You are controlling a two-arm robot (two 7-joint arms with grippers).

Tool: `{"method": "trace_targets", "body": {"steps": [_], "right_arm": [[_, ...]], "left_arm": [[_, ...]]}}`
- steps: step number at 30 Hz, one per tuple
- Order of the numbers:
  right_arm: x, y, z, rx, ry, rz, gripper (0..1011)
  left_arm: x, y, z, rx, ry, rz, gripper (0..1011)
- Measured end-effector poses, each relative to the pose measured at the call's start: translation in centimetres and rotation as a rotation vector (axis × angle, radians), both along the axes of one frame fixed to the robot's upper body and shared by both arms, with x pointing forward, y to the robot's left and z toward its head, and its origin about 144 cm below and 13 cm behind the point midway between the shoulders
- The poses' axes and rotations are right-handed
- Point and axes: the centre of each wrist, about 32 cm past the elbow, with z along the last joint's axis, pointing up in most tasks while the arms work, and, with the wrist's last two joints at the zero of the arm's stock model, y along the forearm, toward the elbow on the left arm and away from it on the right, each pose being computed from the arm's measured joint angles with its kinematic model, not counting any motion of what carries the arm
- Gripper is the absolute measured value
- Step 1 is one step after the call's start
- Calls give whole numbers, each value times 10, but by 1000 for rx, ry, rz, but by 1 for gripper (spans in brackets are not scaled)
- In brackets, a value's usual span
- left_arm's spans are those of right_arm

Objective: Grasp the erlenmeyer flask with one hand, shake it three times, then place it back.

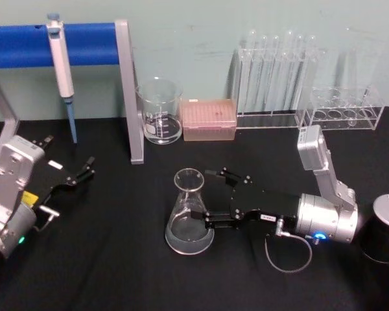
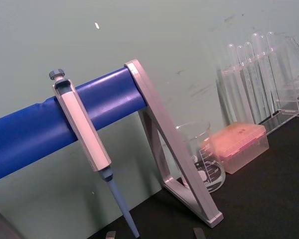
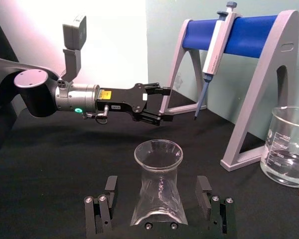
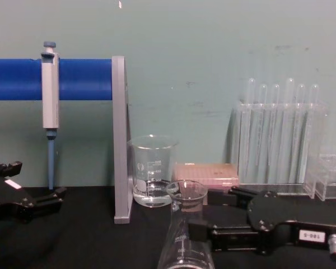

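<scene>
The erlenmeyer flask [image 1: 189, 214] stands upright on the black table [image 1: 117, 259], in front of the beaker [image 1: 161, 113]. The right gripper [image 1: 212, 198] has its fingers spread either side of the neck, seemingly just clear of the glass. The left gripper [image 1: 84, 170] sits parked well apart, fingers released.

Bare black tabletop [image 1: 117, 259] is lying open in front and left of the clear glass conical flask [image 1: 189, 217]; the black right gripper [image 1: 207, 198], fingers spread, is occupying its right side. Behind, a clear cylindrical glass beaker [image 1: 160, 111], pink plastic box [image 1: 209, 119] and grey metal stand leg [image 1: 135, 91] are walling off the far side.
</scene>
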Motion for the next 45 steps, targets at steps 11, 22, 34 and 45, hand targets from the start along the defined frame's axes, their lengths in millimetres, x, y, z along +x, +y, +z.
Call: {"method": "trace_targets", "body": {"steps": [11,22,34,45], "right_arm": [[14,9,0,1,-7,28,1000],[21,18,-1,-6,-12,52,1000],[23,21,-2,-15,-17,60,1000],[23,21,-1,-20,-35,29,1000]], "left_arm": [[0,0,0,0,0,0,1001],[0,0,0,0,0,0,1001],[0,0,0,0,0,0,1001],[0,0,0,0,0,0,1001]]}}
